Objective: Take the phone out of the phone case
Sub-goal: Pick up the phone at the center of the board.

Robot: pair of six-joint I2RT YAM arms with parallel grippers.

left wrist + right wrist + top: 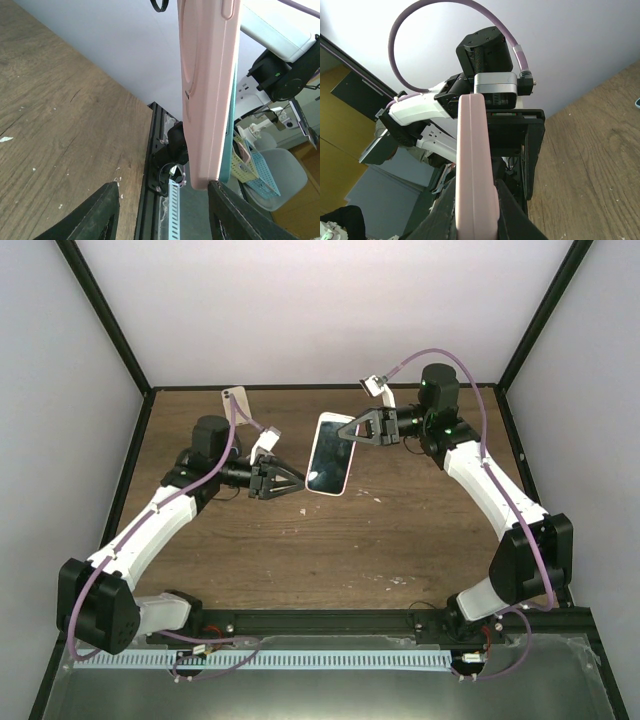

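The phone (330,455), dark screen up in its pink phone case, hangs tilted above the wooden table. My right gripper (352,430) is shut on the case's upper right corner; in the right wrist view the pink case edge (475,165) sits pinched between my right gripper's (475,212) black fingers. My left gripper (297,483) is open at the lower left corner. In the left wrist view the case (207,90) stands edge-on, its bottom corner resting against the right finger (235,215), while the left finger (102,215) is well apart from it.
The brown table (400,540) is enclosed by pale walls with black corner posts. A black rail (330,625) with the arm bases runs along the near edge. Purple cables loop over both wrists.
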